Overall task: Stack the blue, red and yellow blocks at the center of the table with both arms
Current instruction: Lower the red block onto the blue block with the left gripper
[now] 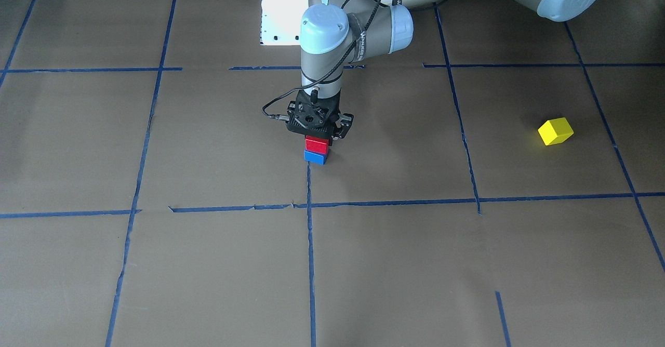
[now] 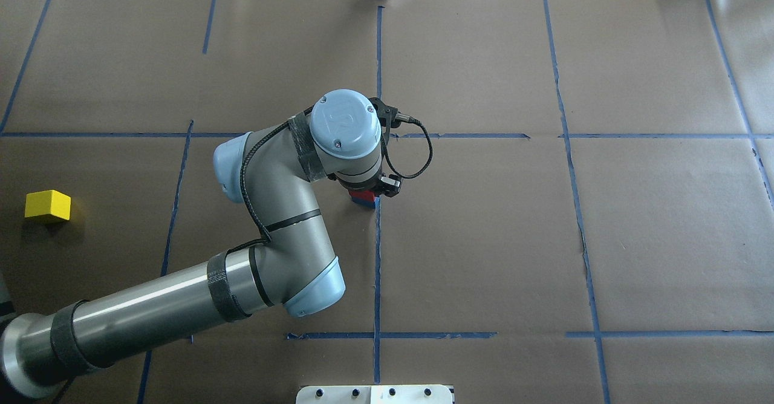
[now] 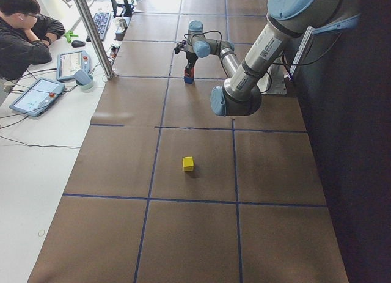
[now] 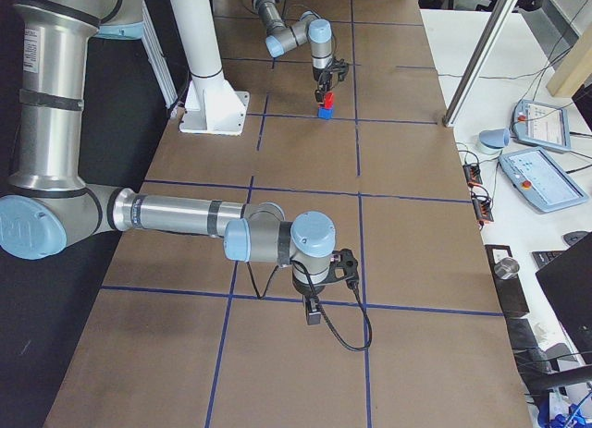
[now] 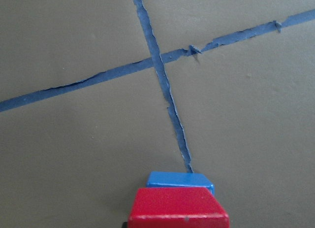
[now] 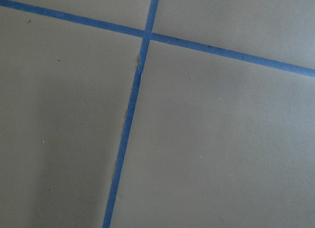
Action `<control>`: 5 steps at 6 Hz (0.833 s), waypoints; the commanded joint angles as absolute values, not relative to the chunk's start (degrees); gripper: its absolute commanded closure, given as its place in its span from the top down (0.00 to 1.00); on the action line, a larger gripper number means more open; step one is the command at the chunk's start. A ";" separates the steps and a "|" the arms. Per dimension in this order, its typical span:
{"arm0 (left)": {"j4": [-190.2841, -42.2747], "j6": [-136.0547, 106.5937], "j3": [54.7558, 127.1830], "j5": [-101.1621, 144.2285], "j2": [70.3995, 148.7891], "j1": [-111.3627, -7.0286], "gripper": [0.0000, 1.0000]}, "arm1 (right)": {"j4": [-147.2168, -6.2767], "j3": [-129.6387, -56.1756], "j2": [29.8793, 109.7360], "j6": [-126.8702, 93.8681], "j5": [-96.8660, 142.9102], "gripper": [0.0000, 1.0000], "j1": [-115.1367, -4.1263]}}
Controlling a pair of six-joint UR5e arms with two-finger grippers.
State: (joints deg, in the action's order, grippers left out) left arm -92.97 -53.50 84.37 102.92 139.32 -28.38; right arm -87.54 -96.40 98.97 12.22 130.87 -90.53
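1. Blocks: 3 in total, 1 of each colour, all on the counter [image 1: 467,264].
2. Stack is 2 high. 1 red block [image 1: 317,145] sits on 1 blue block [image 1: 315,157] at the counter's centre, with their edges roughly in line. The blue one touches the end of a blue tape line [image 1: 310,243].
3. The 1 yellow block [image 1: 555,131] lies on its own on the robot's left side, well apart from the stack and turned at an angle to the tape grid.
4. Arms: 2. The left arm [image 2: 284,222] reaches to the centre with its wrist pointing straight down over the stack.
5. The left fingers [image 1: 342,130] are at the level of the red block and close beside it. The left wrist view shows the red block's top at the bottom edge of the frame. Cannot tell whether they are pinching it or spread off it.
6. The right arm [image 4: 176,214] shows only in the right side view. It is low over the counter beside a tape line and well apart from the stack.
7. For the right fingers [image 4: 314,312], cannot tell whether they are spread or pressed together. The right wrist view shows only brown paper and 2 crossing tape lines.
8. 1 operator [image 3: 24,26] sits at the side desk.
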 commanded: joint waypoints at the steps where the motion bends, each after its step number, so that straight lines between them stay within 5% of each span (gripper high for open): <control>1: -92.99 -53.44 84.11 102.92 139.48 -28.21 0.44 | -87.54 -96.33 99.05 12.22 130.87 1.00 -90.53; 3: -93.16 -53.44 83.85 103.01 139.74 -28.21 0.57 | -87.54 -96.33 99.05 12.22 130.87 1.00 -90.53; 5: -93.51 -53.35 84.02 102.92 139.83 -28.30 0.99 | -87.54 -96.33 99.14 12.22 130.87 1.00 -90.53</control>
